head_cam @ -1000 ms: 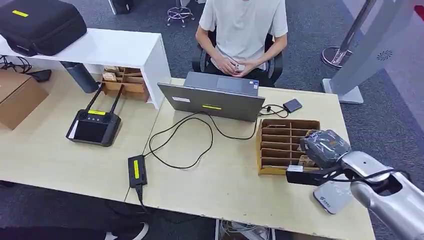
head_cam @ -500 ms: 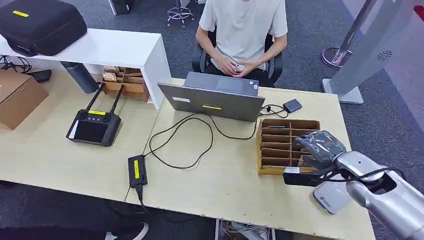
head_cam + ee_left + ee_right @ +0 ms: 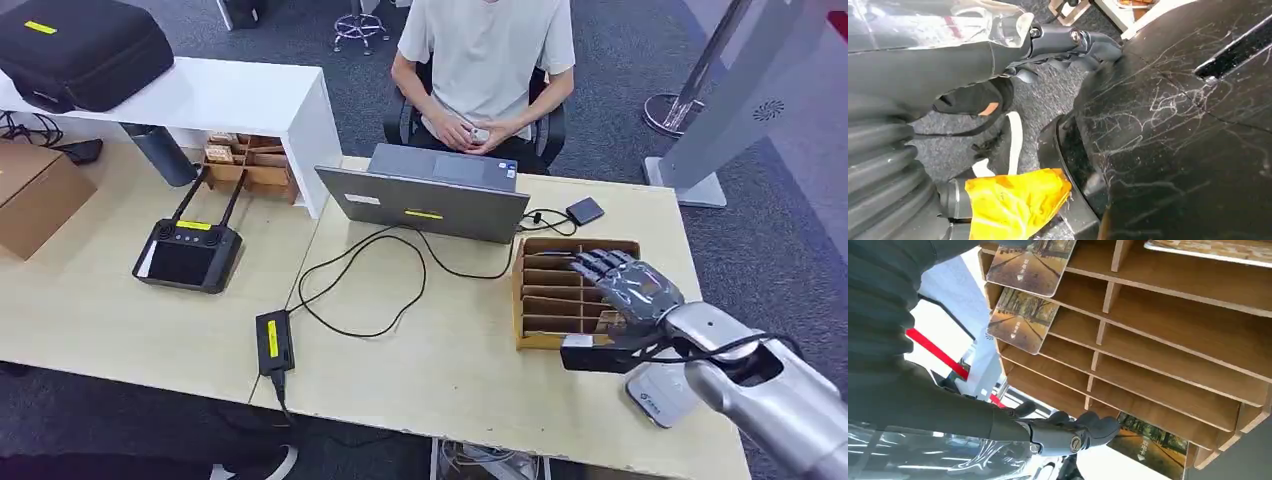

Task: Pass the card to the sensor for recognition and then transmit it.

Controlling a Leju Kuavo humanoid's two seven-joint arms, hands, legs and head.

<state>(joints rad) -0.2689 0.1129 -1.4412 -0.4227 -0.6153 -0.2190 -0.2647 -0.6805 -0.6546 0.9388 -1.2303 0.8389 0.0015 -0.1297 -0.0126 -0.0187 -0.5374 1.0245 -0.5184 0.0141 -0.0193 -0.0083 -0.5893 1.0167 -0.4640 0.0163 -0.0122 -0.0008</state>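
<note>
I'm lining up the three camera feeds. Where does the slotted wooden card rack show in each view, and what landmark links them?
Head view: the wooden card rack sits on the table right of centre, under the right hand.
Right wrist view: the rack spans most of the frame, with cards in its slots.
Left wrist view: not in it.
Shared landmark: the right hand beside the rack.

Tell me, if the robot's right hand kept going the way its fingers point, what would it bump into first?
Most likely the wooden card rack. The right hand hovers over its far end, fingers open and aimed across the slots, with cards sitting in some. How high it hangs above the rack is hard to judge, so it might skim over.
</note>
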